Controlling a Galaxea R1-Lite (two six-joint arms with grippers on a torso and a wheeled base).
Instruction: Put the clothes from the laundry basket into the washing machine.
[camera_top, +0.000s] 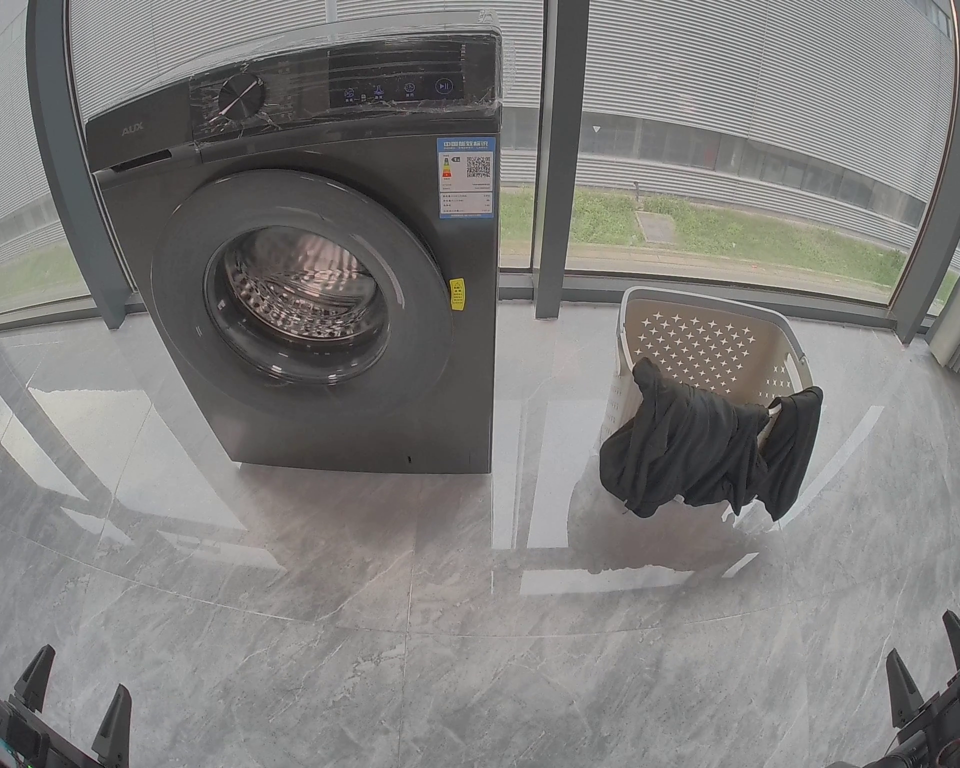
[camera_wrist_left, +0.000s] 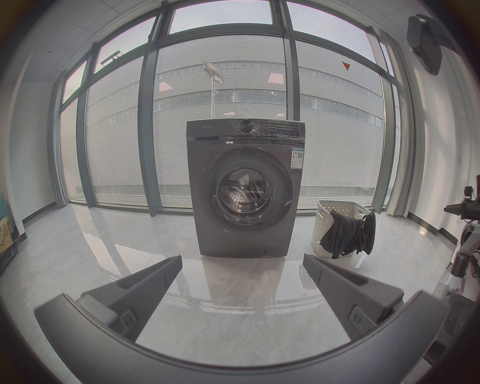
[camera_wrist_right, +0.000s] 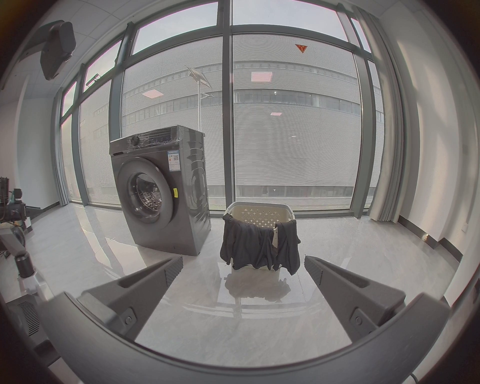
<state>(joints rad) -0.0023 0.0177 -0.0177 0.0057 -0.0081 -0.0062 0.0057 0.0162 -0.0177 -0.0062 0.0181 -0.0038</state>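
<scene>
A grey front-loading washing machine (camera_top: 320, 250) stands on the floor at the left, its round drum opening (camera_top: 298, 298) behind a glass door. To its right sits a white laundry basket (camera_top: 712, 340) with dark grey clothes (camera_top: 700, 450) draped over its front rim. The machine (camera_wrist_left: 245, 185) and the basket (camera_wrist_left: 327, 210) lie far ahead of my left gripper (camera_wrist_left: 242, 287), which is open and holds nothing. My right gripper (camera_wrist_right: 243, 290) is open too, with the clothes (camera_wrist_right: 260, 245) and the basket (camera_wrist_right: 259, 212) ahead of it. Both grippers (camera_top: 75, 700) (camera_top: 930, 665) sit low at the near edge of the head view.
Glossy grey marble floor (camera_top: 450, 620) stretches between me and the machine and basket. Tall windows with dark frame posts (camera_top: 560, 150) rise right behind them. A curtain (camera_wrist_right: 395, 150) hangs at the far right wall.
</scene>
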